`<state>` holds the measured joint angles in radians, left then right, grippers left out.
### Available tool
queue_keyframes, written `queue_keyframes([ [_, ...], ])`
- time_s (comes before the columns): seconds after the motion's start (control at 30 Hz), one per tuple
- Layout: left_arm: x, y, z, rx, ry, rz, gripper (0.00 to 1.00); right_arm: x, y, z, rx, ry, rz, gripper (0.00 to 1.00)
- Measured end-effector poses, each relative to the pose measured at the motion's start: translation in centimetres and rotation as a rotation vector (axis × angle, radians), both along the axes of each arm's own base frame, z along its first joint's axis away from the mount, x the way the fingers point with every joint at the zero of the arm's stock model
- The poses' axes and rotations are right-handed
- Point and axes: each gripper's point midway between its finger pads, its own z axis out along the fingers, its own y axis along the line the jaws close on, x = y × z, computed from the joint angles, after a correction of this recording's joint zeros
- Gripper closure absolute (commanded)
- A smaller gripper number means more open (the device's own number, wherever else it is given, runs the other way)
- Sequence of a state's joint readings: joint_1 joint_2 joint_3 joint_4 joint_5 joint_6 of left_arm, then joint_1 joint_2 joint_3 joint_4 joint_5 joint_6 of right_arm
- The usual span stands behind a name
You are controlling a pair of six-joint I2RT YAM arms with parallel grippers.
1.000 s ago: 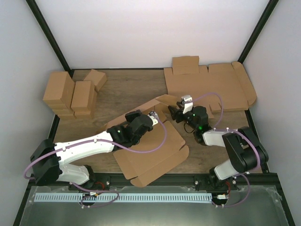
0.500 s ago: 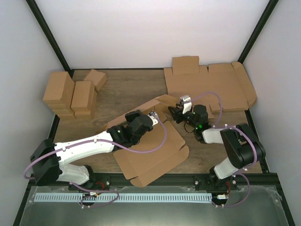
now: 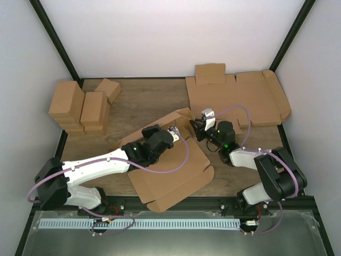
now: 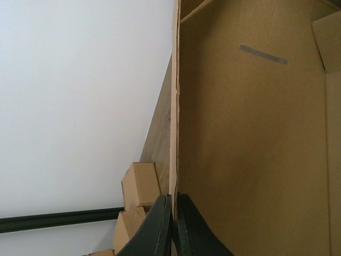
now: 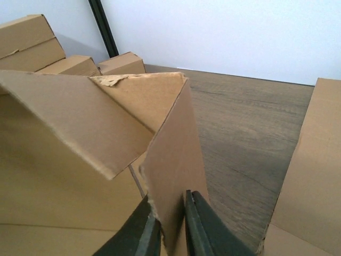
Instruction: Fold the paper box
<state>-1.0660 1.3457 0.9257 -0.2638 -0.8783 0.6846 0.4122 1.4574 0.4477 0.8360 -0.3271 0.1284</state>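
Observation:
The paper box (image 3: 170,173) is a brown die-cut piece lying partly open at the table's middle, with its back wall and a side flap raised. My left gripper (image 3: 173,133) is shut on the edge of the raised wall. In the left wrist view its fingers (image 4: 173,198) pinch the thin cardboard edge, and the box's inside panel (image 4: 256,133) fills the right. My right gripper (image 3: 195,127) is closing on the upright side flap at the box's right back corner. In the right wrist view the flap (image 5: 173,149) stands between its fingers (image 5: 168,200).
Several smaller brown cartons (image 3: 80,106) are stacked at the back left; they also show in the left wrist view (image 4: 139,184) and the right wrist view (image 5: 32,37). A wide flat cardboard sheet (image 3: 240,98) lies at the back right. Black frame posts stand at the corners.
My right gripper has moved a little left and back with the side flap, standing it closer to the raised wall. My left arm has held still.

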Motion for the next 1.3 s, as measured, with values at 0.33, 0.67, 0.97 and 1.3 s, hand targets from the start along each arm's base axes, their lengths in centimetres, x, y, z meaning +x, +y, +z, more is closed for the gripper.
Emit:
queue_keyframes([
  [0.33,0.0,0.2,0.1,0.006,-0.007,0.01,0.96,-1.3,-0.6,0.6,-0.006,0.003,-0.054,0.99],
  [0.67,0.1,0.2,0.3,0.002,-0.008,0.015,0.96,-3.2,-0.3,1.1,-0.017,0.055,-0.059,0.99],
  [0.97,0.0,-0.1,0.7,-0.017,0.008,0.013,0.96,-3.9,-0.2,1.2,-0.007,0.106,-0.071,0.99],
  [1.3,0.8,0.1,1.1,-0.049,0.028,0.044,0.96,-3.0,1.0,2.2,-0.026,0.194,-0.094,0.99],
])
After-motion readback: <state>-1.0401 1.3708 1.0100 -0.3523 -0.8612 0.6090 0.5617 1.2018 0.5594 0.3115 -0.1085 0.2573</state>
